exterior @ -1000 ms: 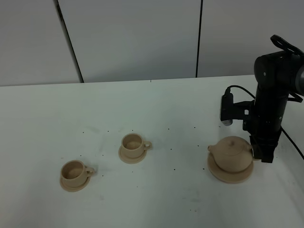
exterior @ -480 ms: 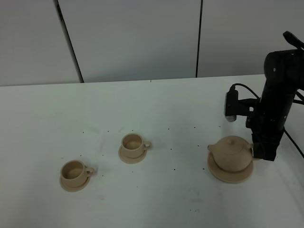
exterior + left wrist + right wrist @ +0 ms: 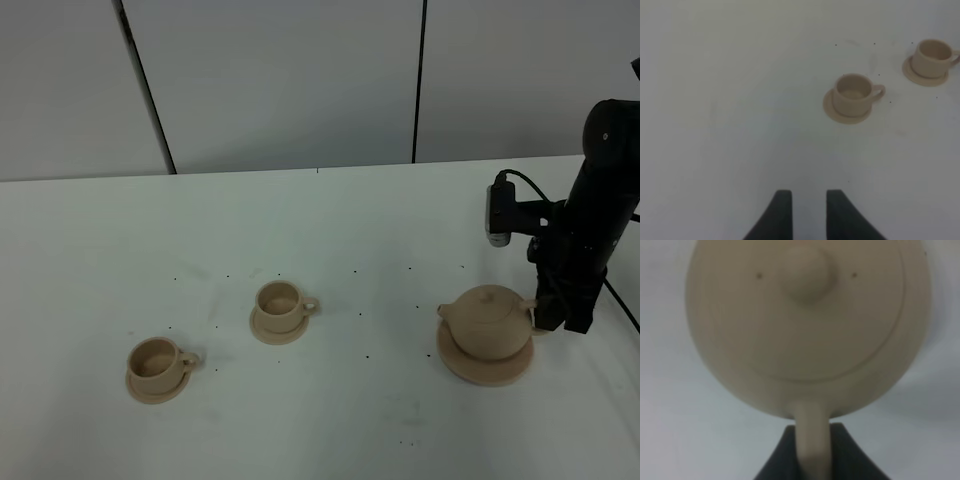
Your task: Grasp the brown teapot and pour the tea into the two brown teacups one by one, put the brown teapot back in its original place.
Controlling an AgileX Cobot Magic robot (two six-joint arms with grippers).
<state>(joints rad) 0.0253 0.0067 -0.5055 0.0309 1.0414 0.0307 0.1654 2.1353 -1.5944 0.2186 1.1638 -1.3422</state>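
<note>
The brown teapot (image 3: 487, 318) sits on its plate (image 3: 470, 373) on the desk (image 3: 350, 230), my right pincer (image 3: 812, 437) clamped on its handle (image 3: 811, 412), both teacups (image 3: 279, 303) standing well apart beyond its spout, my left pincer (image 3: 809, 200) slightly parted and empty.

Matte black jointed arm (image 3: 605, 190), thin black cable (image 3: 528, 184), grey camera (image 3: 497, 215), tapered end effector (image 3: 558, 322)
</note>
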